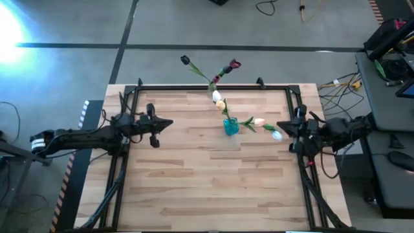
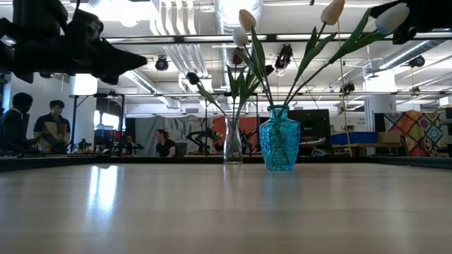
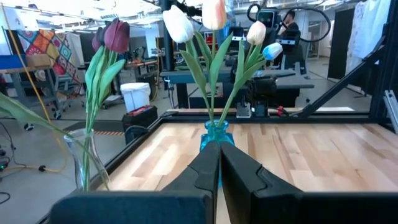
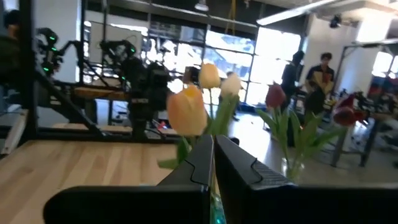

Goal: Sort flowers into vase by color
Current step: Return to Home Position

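Observation:
A blue glass vase (image 1: 231, 127) (image 2: 280, 139) stands mid-table, holding white and peach tulips (image 2: 246, 19) by their stems. Behind it, by the far rail, a clear vase (image 1: 212, 95) (image 3: 84, 165) holds maroon tulips (image 1: 234, 65) (image 3: 116, 34). My left gripper (image 1: 169, 122) (image 3: 219, 168) hovers shut and empty to the left of the blue vase. My right gripper (image 1: 279, 125) (image 4: 213, 155) hovers shut just right of the blue vase, above table height. A white tulip head (image 1: 277, 135) (image 2: 392, 17) leans out beside its fingertips. My right gripper sits right beside the white tulip head (image 2: 392, 17) that leans out of the blue vase toward the table's right. I cannot tell whether the fingers touch it or its stem. My left gripper touches nothing.
A black frame rail (image 1: 194, 86) runs along the far edge and down both sides of the wooden table. Bare wood (image 1: 213, 188) fills the near half. People (image 2: 53, 127) stand in the room beyond the far edge.

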Robot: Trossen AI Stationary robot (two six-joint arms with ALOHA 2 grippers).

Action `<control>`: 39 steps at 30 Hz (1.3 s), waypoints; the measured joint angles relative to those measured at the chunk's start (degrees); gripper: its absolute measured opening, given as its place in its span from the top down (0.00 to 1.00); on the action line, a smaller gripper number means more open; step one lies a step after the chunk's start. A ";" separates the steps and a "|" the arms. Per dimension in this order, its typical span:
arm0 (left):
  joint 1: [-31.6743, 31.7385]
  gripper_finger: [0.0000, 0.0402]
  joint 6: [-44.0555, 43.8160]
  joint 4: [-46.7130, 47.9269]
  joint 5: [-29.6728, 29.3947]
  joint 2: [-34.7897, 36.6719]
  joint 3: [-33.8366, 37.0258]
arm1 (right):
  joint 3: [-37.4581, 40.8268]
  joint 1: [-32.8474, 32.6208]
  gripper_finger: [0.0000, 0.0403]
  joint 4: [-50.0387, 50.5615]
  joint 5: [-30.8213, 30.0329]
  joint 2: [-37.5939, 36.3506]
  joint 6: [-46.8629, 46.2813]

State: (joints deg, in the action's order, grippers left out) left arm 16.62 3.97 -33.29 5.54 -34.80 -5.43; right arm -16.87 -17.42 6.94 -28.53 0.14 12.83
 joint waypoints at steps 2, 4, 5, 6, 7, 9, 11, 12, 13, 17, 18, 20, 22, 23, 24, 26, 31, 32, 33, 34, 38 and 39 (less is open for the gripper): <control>0.10 1.00 0.16 1.08 -0.02 0.90 0.00 | 0.95 1.47 0.98 -0.01 0.18 -0.01 -1.00; 0.18 1.00 0.47 1.44 -0.04 1.59 0.04 | 1.93 2.96 0.98 -0.15 1.53 -0.02 -1.77; 0.18 1.00 0.65 1.58 -0.02 1.87 0.04 | 2.29 3.70 0.98 -0.23 2.33 -0.02 -2.39; 0.18 1.00 0.85 1.84 -0.03 2.12 0.04 | 2.61 4.44 0.98 -0.33 3.14 -0.02 -2.87; 0.18 1.00 0.95 2.25 -0.02 2.35 0.04 | 2.87 5.14 0.98 -0.36 3.75 -0.02 -3.24; 0.28 1.00 0.99 3.23 -0.04 2.79 0.04 | 3.24 6.57 0.98 -0.31 5.27 -0.02 -3.86; 0.38 1.00 0.99 3.90 -0.04 3.19 0.04 | 3.45 7.89 0.98 -0.43 6.59 -0.02 -4.19; 0.38 1.00 1.01 3.95 -0.04 3.31 0.04 | 3.57 8.52 0.98 -0.46 7.14 -0.02 -4.34; 0.38 1.00 1.03 3.99 -0.04 3.41 0.04 | 3.79 9.13 0.98 -0.46 7.82 -0.02 -4.48; 0.38 1.00 1.16 4.17 -0.04 3.77 0.04 | 5.01 11.48 0.98 -0.45 9.63 -0.02 -5.53; 0.38 1.00 1.27 4.34 -0.04 3.83 0.04 | 5.42 12.00 0.98 -0.43 9.72 -0.02 -5.77; 0.39 1.00 1.32 4.32 -0.04 3.84 0.05 | 6.16 13.18 0.98 -0.40 10.74 -0.02 -6.11; 0.45 1.00 1.33 4.32 -0.04 3.86 0.09 | 6.78 14.34 0.98 -0.44 11.62 -0.02 -6.50; 0.46 1.00 1.33 4.33 -0.04 3.86 0.09 | 7.05 14.99 0.98 -0.42 12.21 -0.02 -6.73; 0.46 1.00 1.32 4.32 -0.04 3.88 0.10 | 7.32 15.61 0.98 -0.39 12.82 -0.02 -6.81; 0.46 1.00 1.31 4.27 -0.04 3.95 0.09 | 7.90 16.79 0.98 -0.43 14.08 -0.02 -6.88; 0.46 1.00 1.11 4.41 -0.04 4.27 0.32 | 10.10 19.15 0.98 -1.75 17.72 -0.02 -8.39; 0.46 1.00 1.09 4.51 -0.04 4.51 0.44 | 10.88 19.45 0.98 -2.74 18.32 -0.03 -8.41; 0.46 1.00 1.09 4.58 -0.04 4.84 0.56 | 11.69 19.71 0.98 -3.57 18.53 -0.04 -8.36; 0.46 1.00 1.08 4.54 -0.07 5.26 0.78 | 12.58 19.94 0.98 -4.65 18.51 -0.04 -8.32; 0.46 1.00 0.56 4.52 -1.81 8.39 2.33 | 16.23 20.92 0.98 -9.37 19.14 -0.09 -8.28; 0.52 1.00 0.40 4.44 -2.19 9.46 3.02 | 16.20 21.20 0.98 -9.26 19.86 -0.03 -8.75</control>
State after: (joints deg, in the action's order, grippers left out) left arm 17.14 4.37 -28.84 3.35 -25.34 -2.41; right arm -0.67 3.78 -2.31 -8.67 0.11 4.08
